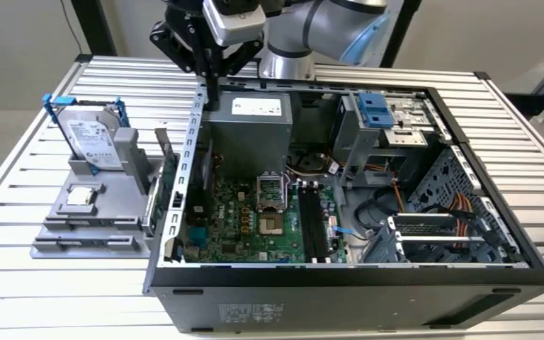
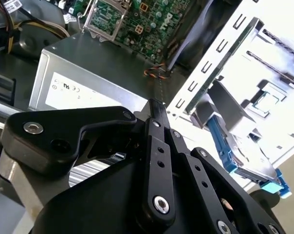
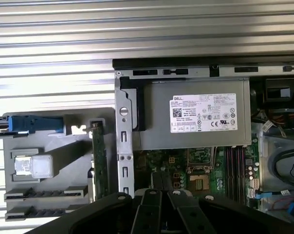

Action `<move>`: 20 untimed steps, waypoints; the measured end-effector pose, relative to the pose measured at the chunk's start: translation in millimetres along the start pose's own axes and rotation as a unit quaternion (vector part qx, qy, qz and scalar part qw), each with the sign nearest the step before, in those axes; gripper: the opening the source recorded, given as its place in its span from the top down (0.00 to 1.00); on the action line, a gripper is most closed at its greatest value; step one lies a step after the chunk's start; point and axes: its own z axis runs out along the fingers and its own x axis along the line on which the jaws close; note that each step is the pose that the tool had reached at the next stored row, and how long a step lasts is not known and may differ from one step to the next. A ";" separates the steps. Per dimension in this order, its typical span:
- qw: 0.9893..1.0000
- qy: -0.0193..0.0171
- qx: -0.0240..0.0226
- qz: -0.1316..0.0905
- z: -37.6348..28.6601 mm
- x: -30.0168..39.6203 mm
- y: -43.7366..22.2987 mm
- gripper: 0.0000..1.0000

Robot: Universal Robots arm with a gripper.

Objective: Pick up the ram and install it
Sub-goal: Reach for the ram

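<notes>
Ram [image 3: 99, 156] stands untouched in its grey holder [image 1: 83, 212] at the exterior view's left, while the tool [image 1: 212, 91], pinched narrow and empty, hovers over the computer case [image 1: 348, 280]; pickup and fitting are both undone.

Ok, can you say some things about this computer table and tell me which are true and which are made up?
1. The ram stands in the grey holder beside the computer case. True.
2. The gripper is holding the ram. False: it is shut on nothing, apart from the ram.
3. The hard drive sits inside the case. False: it stands upright in the holder.
4. The case is open and its green board shows. True.
5. A small square chip lies in the holder. True.
</notes>
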 end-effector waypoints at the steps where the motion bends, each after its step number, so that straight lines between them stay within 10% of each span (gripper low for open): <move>1: 1.000 0.000 0.000 0.000 0.0 1.9 -0.1 1.00; 20: 1.000 0.002 0.000 0.000 -0.7 30.0 -1.9 1.00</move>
